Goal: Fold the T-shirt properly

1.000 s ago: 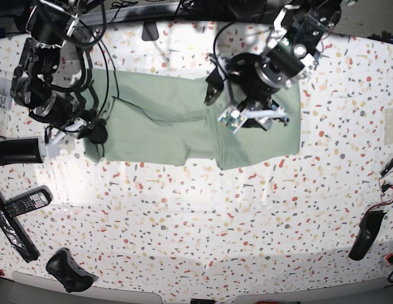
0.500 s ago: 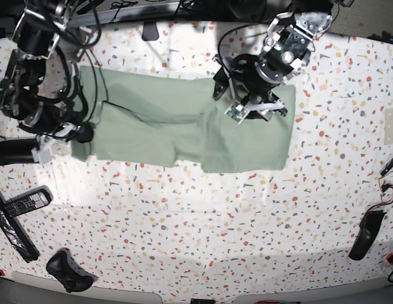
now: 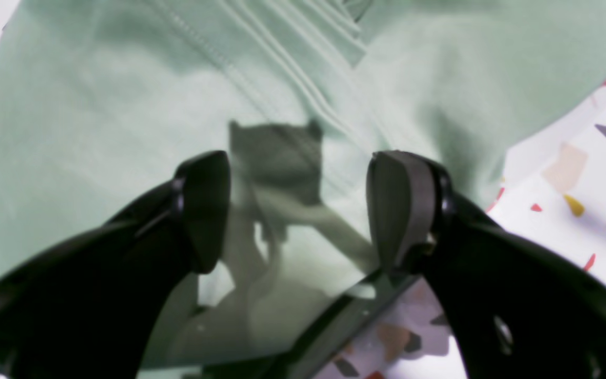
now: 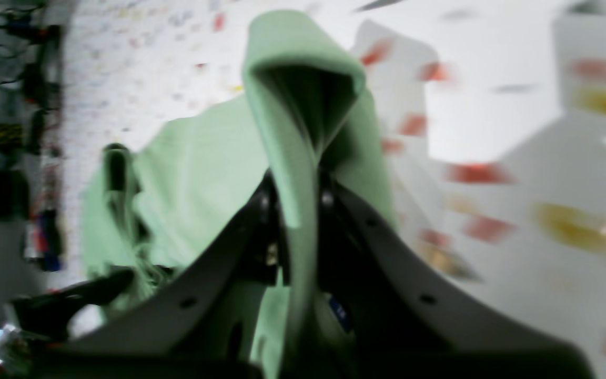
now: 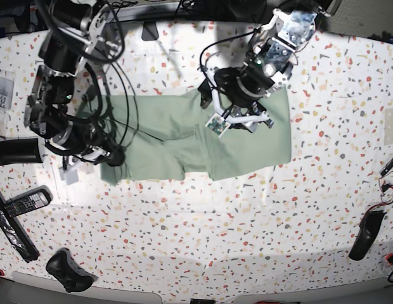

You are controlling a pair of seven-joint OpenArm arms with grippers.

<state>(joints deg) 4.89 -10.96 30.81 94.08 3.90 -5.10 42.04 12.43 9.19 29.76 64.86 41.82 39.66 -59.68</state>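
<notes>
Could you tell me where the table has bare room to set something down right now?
The widest bare stretch of table lies in front of the T-shirt, between the remote controls and the dark object at the opposite edge. It is crowded around the shirt, where both arms work.

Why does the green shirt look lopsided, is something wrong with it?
Only the T-shirt: the right gripper pinches one end into a raised fold, so it lies rumpled and uneven. The left gripper stands open above it.

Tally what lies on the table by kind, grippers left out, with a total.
T-shirt: 1
Remote: 1
Black cylinder: 1
Game controller: 1
Black strap: 1
Black mouse-like thing: 1
Total: 6
</notes>
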